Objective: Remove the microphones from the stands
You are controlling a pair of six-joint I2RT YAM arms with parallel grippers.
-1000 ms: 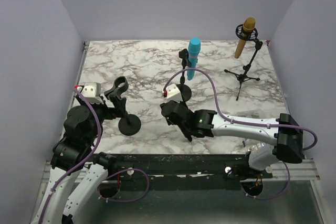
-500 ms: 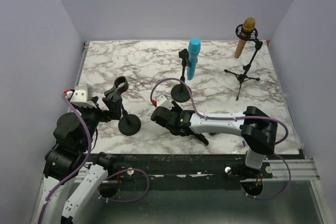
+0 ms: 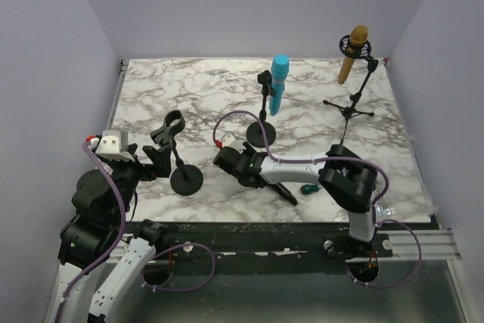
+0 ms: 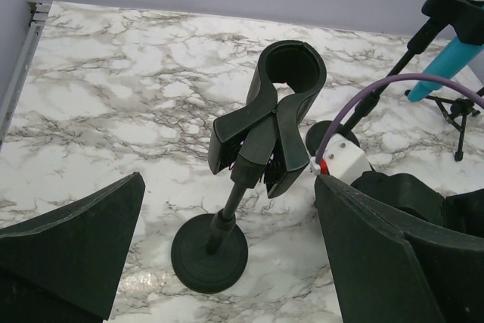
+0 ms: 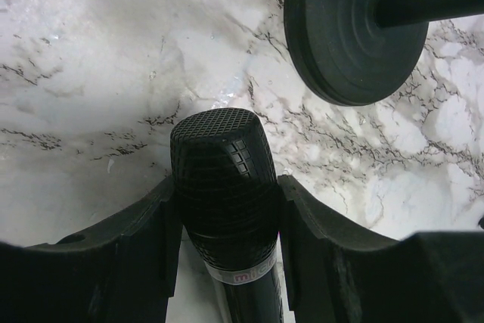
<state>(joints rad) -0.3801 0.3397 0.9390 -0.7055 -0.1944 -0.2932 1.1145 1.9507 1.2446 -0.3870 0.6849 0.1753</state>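
Observation:
A black microphone [image 5: 224,187] with a mesh head sits between my right gripper's [image 5: 224,209] fingers, low over the marble table; in the top view my right gripper [image 3: 233,163] holds it with the handle [image 3: 286,194] pointing right. The black stand [image 3: 175,153] has an empty clip [image 4: 274,111] and a round base [image 4: 209,251]. My left gripper [image 4: 227,262] is open and empty, its fingers wide apart on either side of the stand's clip; it also shows in the top view [image 3: 151,160], just left of the stand.
A blue microphone [image 3: 278,85] stands in a second round-based stand [image 3: 261,134] behind my right gripper. A gold microphone [image 3: 352,52] is on a tripod [image 3: 349,107] at the back right. A small teal object [image 3: 308,188] lies near the right arm.
My right arm has folded and come down, lowering the black microphone toward the table. My left arm has drawn back a little to the left.

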